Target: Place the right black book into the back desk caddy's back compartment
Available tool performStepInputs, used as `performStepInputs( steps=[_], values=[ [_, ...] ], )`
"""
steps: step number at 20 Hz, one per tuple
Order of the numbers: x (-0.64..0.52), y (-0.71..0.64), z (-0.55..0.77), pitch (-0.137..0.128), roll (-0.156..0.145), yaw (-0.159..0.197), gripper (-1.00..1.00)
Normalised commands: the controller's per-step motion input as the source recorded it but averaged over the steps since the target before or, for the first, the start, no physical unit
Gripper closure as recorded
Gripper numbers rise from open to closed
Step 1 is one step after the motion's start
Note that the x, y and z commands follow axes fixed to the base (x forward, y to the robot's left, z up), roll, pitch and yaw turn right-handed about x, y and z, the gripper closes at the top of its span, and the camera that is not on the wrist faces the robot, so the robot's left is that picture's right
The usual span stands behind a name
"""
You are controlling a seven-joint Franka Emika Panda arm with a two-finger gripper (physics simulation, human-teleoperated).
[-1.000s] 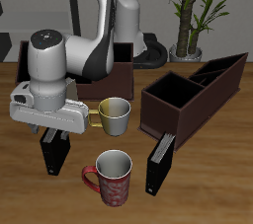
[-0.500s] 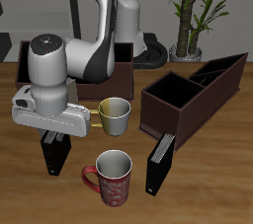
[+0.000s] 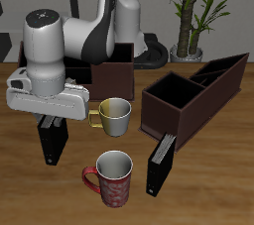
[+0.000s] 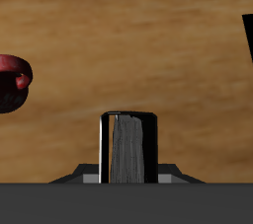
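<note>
The thin black hardcover book (image 3: 52, 143) with pale page edges stands upright under the robot's tool (image 3: 49, 118), and from the wrist camera the book (image 4: 128, 147) sits squarely between the two fingers, its top end pinched from both sides. I read the tool as clenched on this book, which seems just clear of the wooden worktop (image 3: 218, 184), though I cannot be sure of the gap beneath it.

The low, wide dark-brown open-top caddy (image 3: 117, 62) lies farther back, partly hidden behind the white arm, so only some of its compartments can be made out from here. The second black book (image 3: 159, 165) stands near the front edge, just beside the long narrow dark-brown caddy (image 3: 193, 95) with slanted dividers. A yellow-and-grey mug (image 3: 115, 116) sits between the held book and the long narrow caddy, and a red patterned mug (image 3: 112, 177) stands nearer the front.

To do this step well, I would raise the book straight up until its lower edge is above the yellow-and-grey mug's rim and the caddy wall before moving back. Keeping the book vertical matters, since a thin slab held at its top could swing or twist in the fingers. Then carry it over the rearmost compartment, line its flat faces up with the dividers, and lower slowly before letting go.
</note>
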Motion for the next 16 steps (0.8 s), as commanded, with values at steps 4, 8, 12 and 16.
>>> performStepInputs(
  steps=[4,8,12,16],
  values=[
    [-0.11,-0.19,0.74,-0.057,-0.041,-0.002,1.00],
    [-0.18,-0.13,0.53,-0.051,-0.027,0.022,1.00],
    [-0.32,-0.22,0.76,-0.080,-0.053,0.022,1.00],
    [-0.30,-0.20,0.53,-0.040,-0.008,0.010,1.00]
  ],
)
